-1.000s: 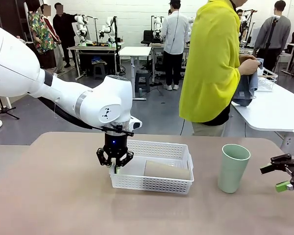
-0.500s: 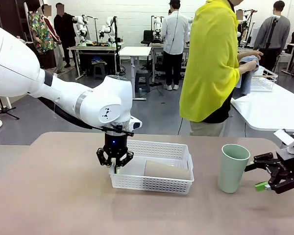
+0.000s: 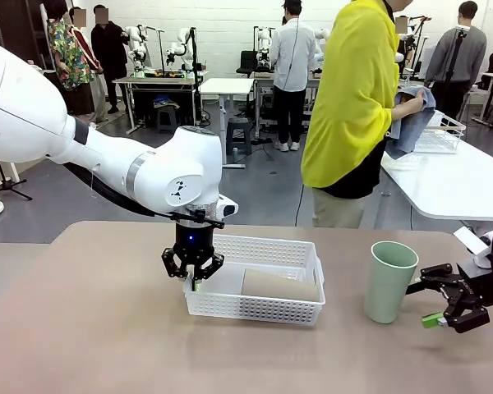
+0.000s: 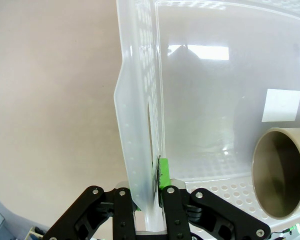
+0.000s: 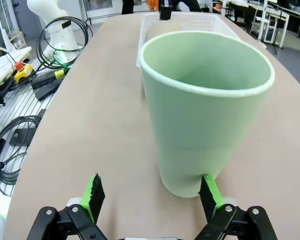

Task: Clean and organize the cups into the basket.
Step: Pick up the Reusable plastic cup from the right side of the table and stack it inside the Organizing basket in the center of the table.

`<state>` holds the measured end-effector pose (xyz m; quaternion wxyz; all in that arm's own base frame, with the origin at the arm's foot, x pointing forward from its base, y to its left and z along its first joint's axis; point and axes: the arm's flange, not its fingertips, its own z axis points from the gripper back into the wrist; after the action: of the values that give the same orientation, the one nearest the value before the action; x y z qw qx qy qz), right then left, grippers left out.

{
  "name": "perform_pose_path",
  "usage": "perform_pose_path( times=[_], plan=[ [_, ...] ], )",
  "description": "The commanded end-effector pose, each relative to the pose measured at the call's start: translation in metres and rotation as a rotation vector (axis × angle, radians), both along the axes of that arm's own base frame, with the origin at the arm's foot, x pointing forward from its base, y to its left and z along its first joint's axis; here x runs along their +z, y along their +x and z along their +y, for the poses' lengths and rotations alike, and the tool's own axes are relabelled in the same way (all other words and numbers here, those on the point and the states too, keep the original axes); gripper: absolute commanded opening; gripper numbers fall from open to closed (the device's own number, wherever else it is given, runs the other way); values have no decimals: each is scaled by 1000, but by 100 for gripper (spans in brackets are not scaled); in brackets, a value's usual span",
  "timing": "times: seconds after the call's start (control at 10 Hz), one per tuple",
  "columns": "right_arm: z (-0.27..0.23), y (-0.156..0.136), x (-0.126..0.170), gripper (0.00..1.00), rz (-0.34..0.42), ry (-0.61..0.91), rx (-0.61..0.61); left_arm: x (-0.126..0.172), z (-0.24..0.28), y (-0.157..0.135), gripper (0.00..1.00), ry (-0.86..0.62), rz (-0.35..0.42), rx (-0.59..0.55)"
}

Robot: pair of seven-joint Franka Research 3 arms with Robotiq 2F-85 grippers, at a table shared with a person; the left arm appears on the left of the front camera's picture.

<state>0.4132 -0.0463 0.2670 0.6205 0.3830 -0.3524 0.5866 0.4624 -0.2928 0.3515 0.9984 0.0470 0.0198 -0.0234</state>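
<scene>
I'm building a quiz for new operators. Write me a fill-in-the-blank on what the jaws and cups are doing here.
The jaws of the left gripper are ____ on the basket wall.
The jaws of the right gripper stand ____ beside the green cup.
The brown cup lies on its ____ in the basket.
Missing: shut; open; side.

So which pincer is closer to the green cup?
The right. The right pincer is open just beside the green cup; the left pincer is farther off, shut on the wall of the basket.
</scene>
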Motion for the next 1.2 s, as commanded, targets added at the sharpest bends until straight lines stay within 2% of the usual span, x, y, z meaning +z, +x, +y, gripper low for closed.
perform_pose_path(
  times=[0.0, 0.5, 1.1],
  plan=[
    [9, 12, -11, 100, -17, 15, -18, 0, 1, 1, 3, 7, -7, -15],
    [22, 33, -26, 100, 22, 71, -4, 0, 1, 1, 3, 7, -7, -15],
    [46, 54, -28, 100, 3, 100, -4, 0, 1, 1, 3, 7, -7, -15]
  ],
)
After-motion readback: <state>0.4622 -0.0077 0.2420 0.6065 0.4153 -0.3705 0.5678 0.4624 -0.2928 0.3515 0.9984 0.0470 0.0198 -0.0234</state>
